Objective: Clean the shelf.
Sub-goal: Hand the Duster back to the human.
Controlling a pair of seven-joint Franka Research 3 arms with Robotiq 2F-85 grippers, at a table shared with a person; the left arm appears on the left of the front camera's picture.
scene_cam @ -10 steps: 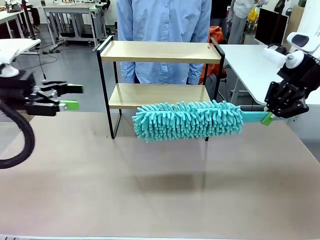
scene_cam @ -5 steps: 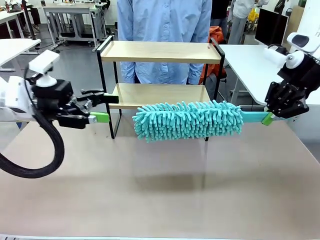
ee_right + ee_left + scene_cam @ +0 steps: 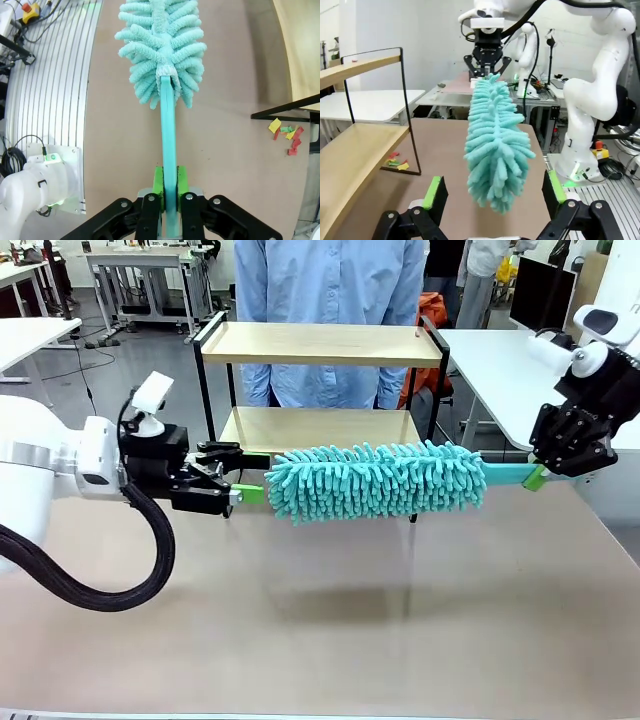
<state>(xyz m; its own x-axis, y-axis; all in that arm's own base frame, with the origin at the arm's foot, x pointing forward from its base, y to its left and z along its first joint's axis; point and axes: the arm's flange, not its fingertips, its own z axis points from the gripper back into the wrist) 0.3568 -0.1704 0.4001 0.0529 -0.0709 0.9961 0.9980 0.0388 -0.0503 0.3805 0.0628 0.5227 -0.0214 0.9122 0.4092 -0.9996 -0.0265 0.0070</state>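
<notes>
The shelf (image 3: 320,344) stands at the table's far middle, two light wooden boards in a thin black frame. In front of its lower board a fluffy teal duster (image 3: 375,481) hangs level above the table. My right gripper (image 3: 538,478) is shut on the duster's flat teal handle (image 3: 169,150). My left gripper (image 3: 252,475) is open at the duster's left tip. In the left wrist view the duster head (image 3: 495,145) points between the green pads (image 3: 434,192), and the shelf (image 3: 360,150) runs along the left. The duster head (image 3: 162,50) is also in the right wrist view.
A person in a blue shirt (image 3: 330,280) stands right behind the shelf. Small coloured paper scraps (image 3: 287,134) lie on the tan table (image 3: 320,610) by a shelf leg, as the left wrist view also shows (image 3: 396,161). A white table (image 3: 500,370) stands at the right.
My left arm has swung in from the left edge to the duster's left tip, gripper still open. The right arm and the duster have stayed still.
</notes>
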